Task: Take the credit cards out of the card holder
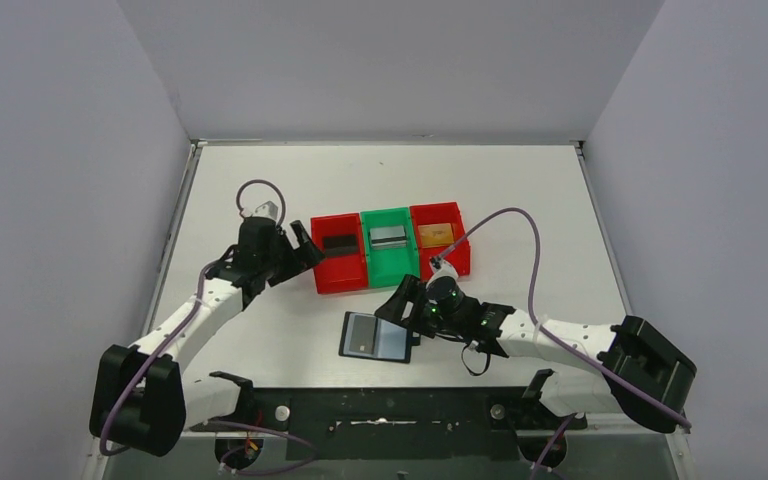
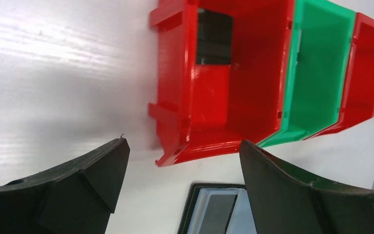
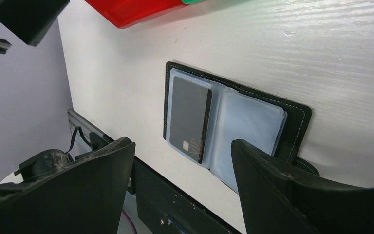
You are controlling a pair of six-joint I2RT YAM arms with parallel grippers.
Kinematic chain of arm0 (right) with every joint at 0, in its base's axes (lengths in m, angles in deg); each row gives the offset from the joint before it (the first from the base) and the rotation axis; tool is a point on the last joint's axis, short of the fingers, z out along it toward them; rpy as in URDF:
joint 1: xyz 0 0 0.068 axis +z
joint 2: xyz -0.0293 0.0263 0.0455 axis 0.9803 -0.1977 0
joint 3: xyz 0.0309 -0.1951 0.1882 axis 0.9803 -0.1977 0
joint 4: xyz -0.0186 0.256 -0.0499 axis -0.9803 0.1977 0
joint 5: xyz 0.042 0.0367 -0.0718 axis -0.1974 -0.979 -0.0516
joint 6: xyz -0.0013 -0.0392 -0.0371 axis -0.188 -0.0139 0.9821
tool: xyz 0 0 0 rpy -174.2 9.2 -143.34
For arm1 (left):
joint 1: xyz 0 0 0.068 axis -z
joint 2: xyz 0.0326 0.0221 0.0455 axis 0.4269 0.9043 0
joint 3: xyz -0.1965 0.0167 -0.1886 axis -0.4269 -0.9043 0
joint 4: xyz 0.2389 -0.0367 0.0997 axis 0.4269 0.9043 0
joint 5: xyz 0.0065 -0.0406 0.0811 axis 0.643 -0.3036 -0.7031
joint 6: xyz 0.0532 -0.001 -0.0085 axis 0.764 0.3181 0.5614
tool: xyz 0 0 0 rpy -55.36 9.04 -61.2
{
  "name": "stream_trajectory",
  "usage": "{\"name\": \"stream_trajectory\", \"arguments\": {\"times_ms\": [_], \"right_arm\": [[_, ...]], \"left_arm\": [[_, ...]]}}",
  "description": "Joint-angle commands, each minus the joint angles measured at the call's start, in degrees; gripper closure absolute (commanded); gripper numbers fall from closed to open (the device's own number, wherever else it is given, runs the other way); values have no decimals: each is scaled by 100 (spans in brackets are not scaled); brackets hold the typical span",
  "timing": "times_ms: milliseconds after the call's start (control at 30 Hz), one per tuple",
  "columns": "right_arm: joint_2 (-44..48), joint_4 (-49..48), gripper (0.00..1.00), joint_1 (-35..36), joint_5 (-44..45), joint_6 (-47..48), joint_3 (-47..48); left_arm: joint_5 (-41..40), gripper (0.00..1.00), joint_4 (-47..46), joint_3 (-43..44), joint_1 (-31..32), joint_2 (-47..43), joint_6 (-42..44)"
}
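The card holder (image 1: pixel 375 337) lies open on the table near the front edge, with bluish-grey pockets (image 3: pixel 248 122). A dark grey card (image 3: pixel 190 117) marked VIP sits in its left pocket. The right pocket looks empty. A black card (image 1: pixel 338 242) lies in the left red bin, a silver-grey card (image 1: pixel 388 236) in the green bin and a gold card (image 1: pixel 437 234) in the right red bin. My right gripper (image 1: pixel 403 312) is open and empty at the holder's right edge, and shows in its wrist view (image 3: pixel 182 146). My left gripper (image 1: pixel 307 247) is open and empty beside the left red bin, and shows in its wrist view (image 2: pixel 182 151).
Three joined bins stand mid-table: left red bin (image 1: pixel 325 275), green bin (image 1: pixel 390 268), right red bin (image 1: pixel 457 258). The left wrist view shows the left red bin (image 2: pixel 253 87) with the black card (image 2: pixel 214 36) inside and the holder's corner (image 2: pixel 216 209) below. The arm mount rail runs along the front edge.
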Motion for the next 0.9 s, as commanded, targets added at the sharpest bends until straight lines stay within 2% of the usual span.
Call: {"name": "stream_trajectory", "arguments": {"times_ms": [0, 200, 533, 867], "right_arm": [[99, 39, 26, 38, 8, 54, 138], [220, 118, 26, 32, 62, 83, 126], [435, 135, 25, 19, 144, -41, -95], [346, 138, 25, 20, 139, -79, -95]], "left_arm": [[953, 15, -1099, 372, -76, 525, 656], [1254, 16, -1278, 702, -77, 1261, 937], [1670, 22, -1773, 822, 60, 1694, 876], [1518, 24, -2044, 1092, 532, 2097, 733]]}}
